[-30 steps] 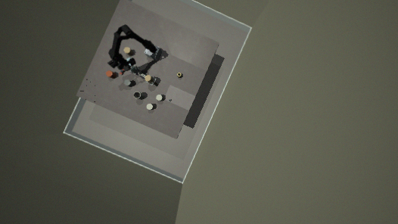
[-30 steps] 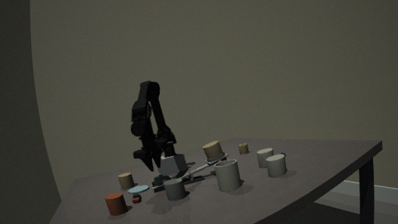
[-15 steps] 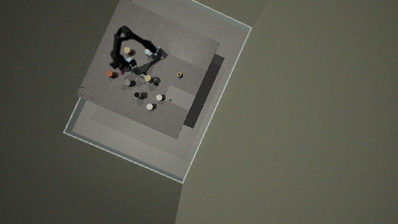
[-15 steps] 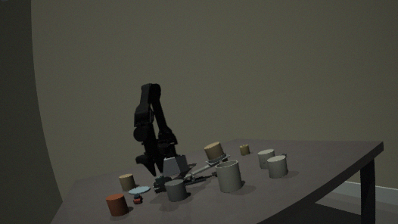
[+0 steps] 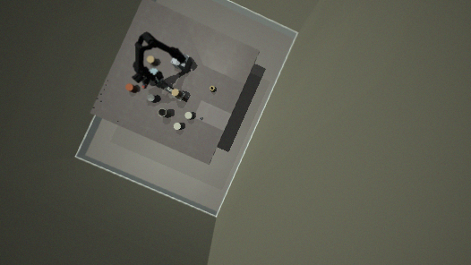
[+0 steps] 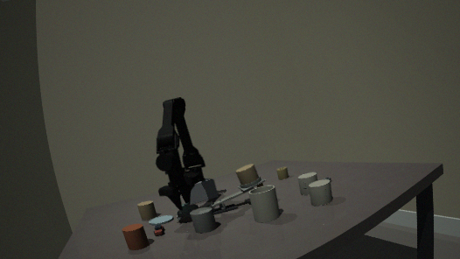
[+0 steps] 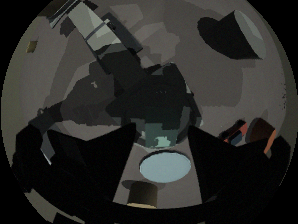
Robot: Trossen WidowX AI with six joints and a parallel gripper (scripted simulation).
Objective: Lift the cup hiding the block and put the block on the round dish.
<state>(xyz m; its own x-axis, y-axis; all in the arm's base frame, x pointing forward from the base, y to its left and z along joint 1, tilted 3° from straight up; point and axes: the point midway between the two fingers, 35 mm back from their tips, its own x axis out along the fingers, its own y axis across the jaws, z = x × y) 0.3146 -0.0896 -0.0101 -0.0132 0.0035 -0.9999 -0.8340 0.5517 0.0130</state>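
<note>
The arm hangs low by the balance (image 6: pixel 227 199) with jaws part open and holding nothing, the dish (image 7: pixel 164 164) just beneath; apparently the lifting step is ahead, the block unseen, so the next move needs choosing the lower cup (image 6: pixel 203 220).

Arm (image 6: pixel 171 144): all black, matte, no markings legible.
Links were chunky and boxy with rounded joint housings; a wider block sat mid-arm in the exterior view. From the top view the arm (image 5: pixel 144 54) read as one dark silhouette, with no cables or screws resolvable. The gripper (image 7: pixel 160 145) fingers showed in the wrist view as two broad black slabs filling the lower frame, with plain surfaces and faint light edges near the bottom rim.
</note>
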